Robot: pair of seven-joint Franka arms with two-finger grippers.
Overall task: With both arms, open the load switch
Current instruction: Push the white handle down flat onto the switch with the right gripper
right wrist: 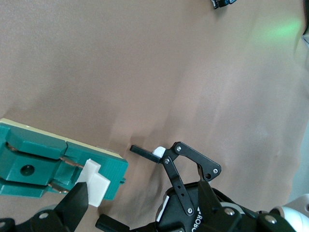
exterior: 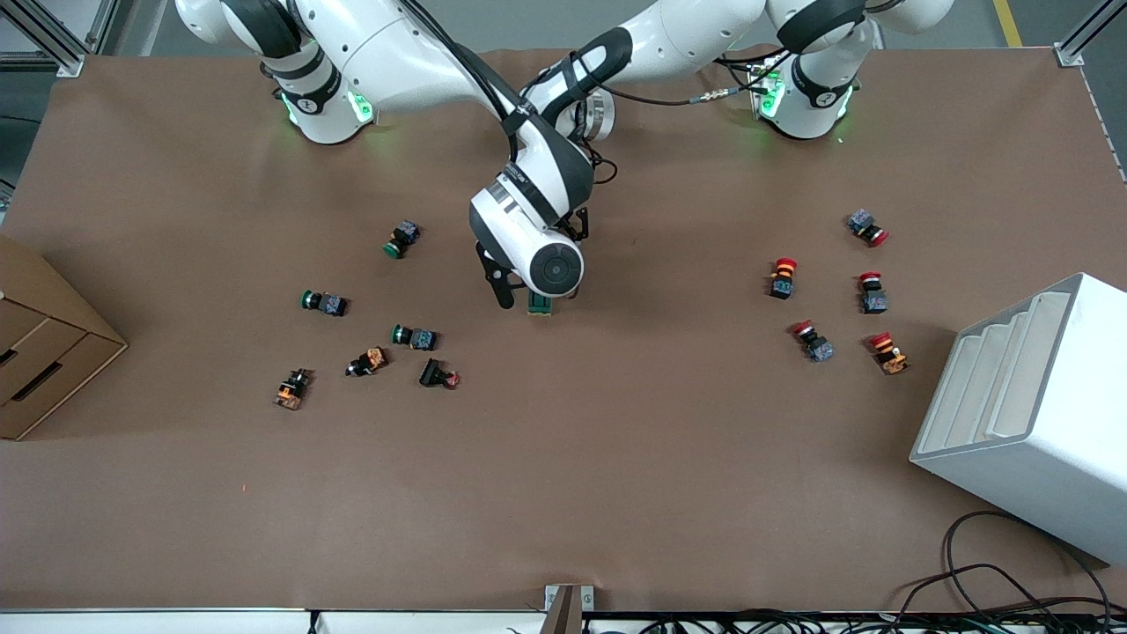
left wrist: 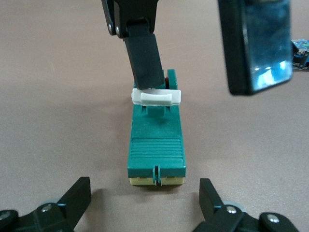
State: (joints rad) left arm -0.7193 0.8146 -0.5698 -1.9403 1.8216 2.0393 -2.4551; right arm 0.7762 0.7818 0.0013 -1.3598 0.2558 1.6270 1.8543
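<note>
The load switch (left wrist: 155,145), a dark-green block with a white tab (left wrist: 157,97), lies flat at the table's middle (exterior: 540,305). My right gripper (exterior: 521,293) hangs over its tab end, open. One of its fingers (left wrist: 145,53) rests on the tab, seen too in the right wrist view (right wrist: 77,200). The other finger (left wrist: 256,43) stands clear to the side. My left gripper (left wrist: 145,193) is low at the switch's other end, open, its fingertips level with that end and touching nothing. In the front view the right arm's wrist hides most of it (exterior: 577,227).
Green and red push-buttons (exterior: 414,336) lie scattered toward the right arm's end, and red ones (exterior: 782,276) toward the left arm's end. A cardboard box (exterior: 44,343) and a white rack (exterior: 1030,405) stand at the table's ends. Cables (exterior: 995,572) run along the front edge.
</note>
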